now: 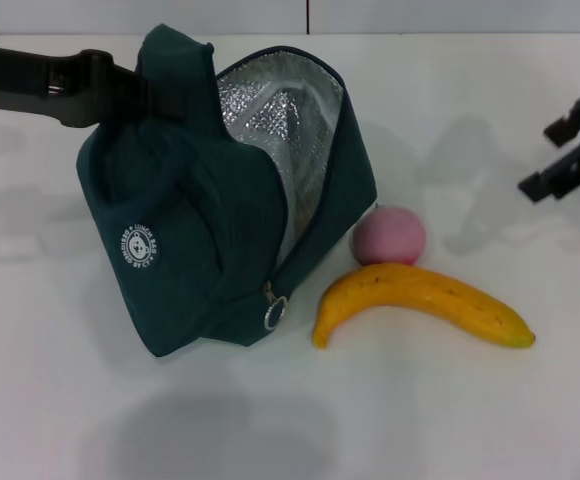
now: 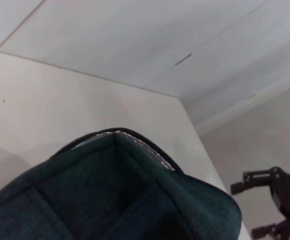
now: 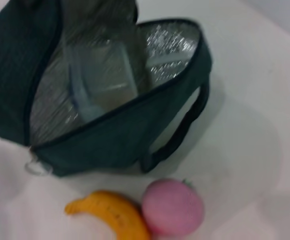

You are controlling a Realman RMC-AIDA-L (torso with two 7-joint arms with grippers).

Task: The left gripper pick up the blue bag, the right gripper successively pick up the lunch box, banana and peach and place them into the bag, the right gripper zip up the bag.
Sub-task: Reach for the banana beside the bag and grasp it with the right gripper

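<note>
While the bag is held open, next step: the banana looks due, since the box is already inside.
Banana (image 1: 422, 304): lies flat on the white table (image 1: 270, 420), just in front of the peach and touching it, beside the bag's mouth.
How it handles: I judge it light, smooth and a little slippery, easy to bruise; best taken across the thick middle, jaws crossing the curve.
Peach (image 1: 389, 236): round, likely to roll when the banana is lifted.
Lunch box (image 3: 102, 80): clear, standing inside against the silver lining.
Blue bag (image 1: 190, 270): soft fabric, tilted, mouth facing the fruit, zipper ring low at the front.
Left gripper (image 1: 120, 90): at the bag's top fabric, holding it up; fingers hidden, cannot tell.
Right gripper (image 1: 570, 150): well apart at the right, above the table, fingers spread, holding nothing.
</note>
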